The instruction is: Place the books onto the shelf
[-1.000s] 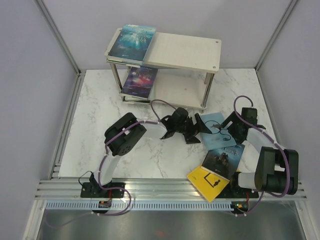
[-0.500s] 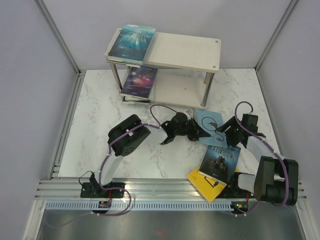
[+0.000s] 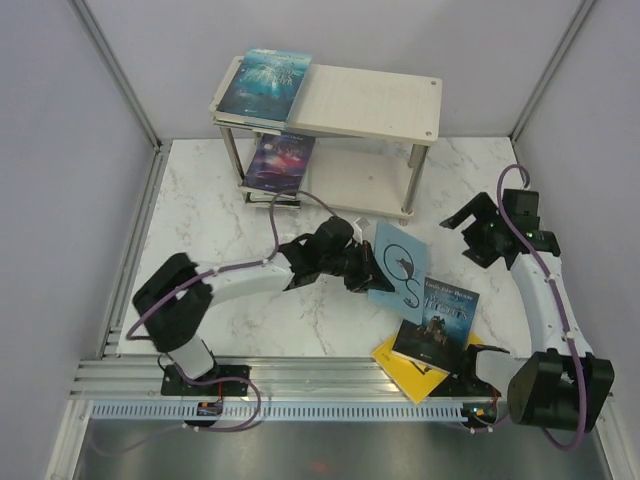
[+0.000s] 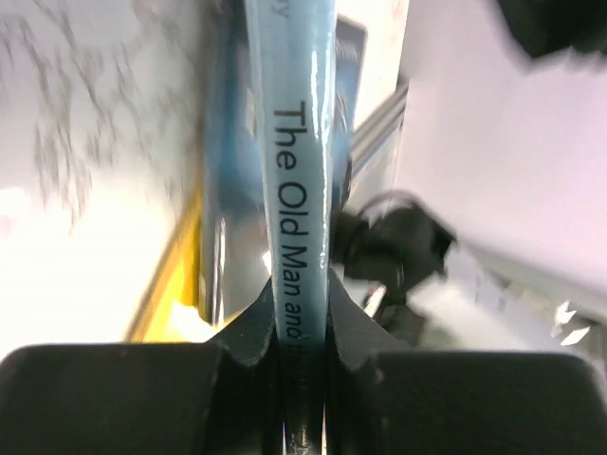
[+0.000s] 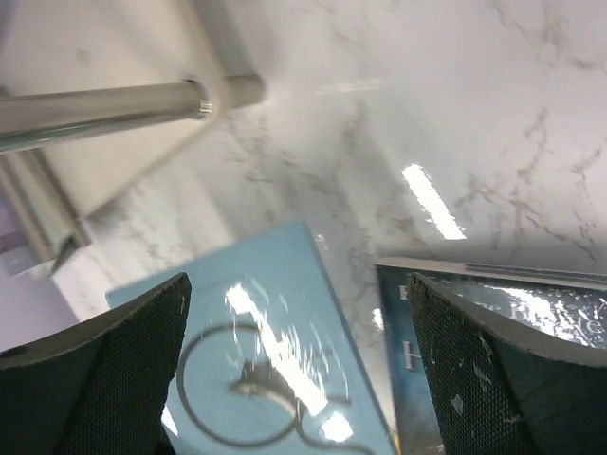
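We note the left gripper (image 3: pixel 362 270) clenched on the spine of the pale blue book (image 3: pixel 400 265), with the shelf (image 3: pixel 372 102) beyond it at the far edge of the bench (image 3: pixel 200 230) (right gripper (image 3: pixel 472 228) spread, empty).

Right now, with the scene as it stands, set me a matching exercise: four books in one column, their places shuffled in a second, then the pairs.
Books
1. pale blue book
2. teal book
3. purple galaxy book
4. yellow book

Places
A. on the lower tier of the shelf
B. at the near edge, partly under the dark book
C. pinched in the left gripper
D. on the top board of the shelf

Pairs: 1-C, 2-D, 3-A, 4-B
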Robot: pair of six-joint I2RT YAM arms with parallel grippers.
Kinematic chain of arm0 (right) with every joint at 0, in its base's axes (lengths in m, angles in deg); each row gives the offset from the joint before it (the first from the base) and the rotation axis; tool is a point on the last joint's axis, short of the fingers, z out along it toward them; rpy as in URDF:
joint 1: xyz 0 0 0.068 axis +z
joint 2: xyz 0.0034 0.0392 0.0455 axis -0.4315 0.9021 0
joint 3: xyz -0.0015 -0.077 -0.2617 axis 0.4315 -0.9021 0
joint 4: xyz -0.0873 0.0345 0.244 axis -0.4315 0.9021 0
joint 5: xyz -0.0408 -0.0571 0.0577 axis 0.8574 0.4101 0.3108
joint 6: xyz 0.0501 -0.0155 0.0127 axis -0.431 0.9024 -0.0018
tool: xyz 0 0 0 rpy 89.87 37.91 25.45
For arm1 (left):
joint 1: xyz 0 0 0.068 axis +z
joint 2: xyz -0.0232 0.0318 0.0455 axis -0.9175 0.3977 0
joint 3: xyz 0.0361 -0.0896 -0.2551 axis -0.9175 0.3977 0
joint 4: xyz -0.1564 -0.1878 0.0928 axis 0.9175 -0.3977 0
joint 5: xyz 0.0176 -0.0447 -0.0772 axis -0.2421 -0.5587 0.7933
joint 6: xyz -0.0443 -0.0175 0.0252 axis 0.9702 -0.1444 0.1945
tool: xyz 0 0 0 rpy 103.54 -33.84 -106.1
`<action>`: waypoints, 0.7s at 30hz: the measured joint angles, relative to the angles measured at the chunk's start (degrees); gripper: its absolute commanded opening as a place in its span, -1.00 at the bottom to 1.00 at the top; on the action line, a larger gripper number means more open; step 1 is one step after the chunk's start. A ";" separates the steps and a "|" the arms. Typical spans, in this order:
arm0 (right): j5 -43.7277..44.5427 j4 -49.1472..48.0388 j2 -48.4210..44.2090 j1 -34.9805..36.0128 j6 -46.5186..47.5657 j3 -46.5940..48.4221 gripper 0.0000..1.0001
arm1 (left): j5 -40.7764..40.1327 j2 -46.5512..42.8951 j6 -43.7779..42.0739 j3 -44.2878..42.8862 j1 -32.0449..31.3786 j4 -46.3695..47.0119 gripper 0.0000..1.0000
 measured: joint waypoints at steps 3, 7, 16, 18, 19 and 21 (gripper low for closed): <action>-0.42 2.80 -2.38 0.59 -0.37 7.34 0.96 | -0.31 -11.23 -8.55 -2.25 -0.46 -14.47 -0.95; -6.67 1.09 -4.35 3.19 -1.90 13.57 0.96 | -0.70 -25.62 -17.07 -9.57 -0.15 -29.51 -0.95; -21.99 -21.57 -0.11 13.62 -12.50 27.26 0.96 | 8.17 -32.54 -20.24 -32.04 18.08 -40.68 -0.95; -23.30 -27.26 3.02 15.26 -15.15 32.46 0.96 | 10.73 -29.14 -20.39 -38.14 22.56 -42.40 -0.95; -23.71 -29.92 5.01 16.28 -16.37 35.58 0.96 | 12.09 -27.17 -20.65 -40.94 24.50 -43.23 -0.95; -24.46 -35.10 8.46 18.03 -18.60 39.98 0.96 | 14.27 -23.74 -21.11 -45.51 27.17 -44.89 -0.95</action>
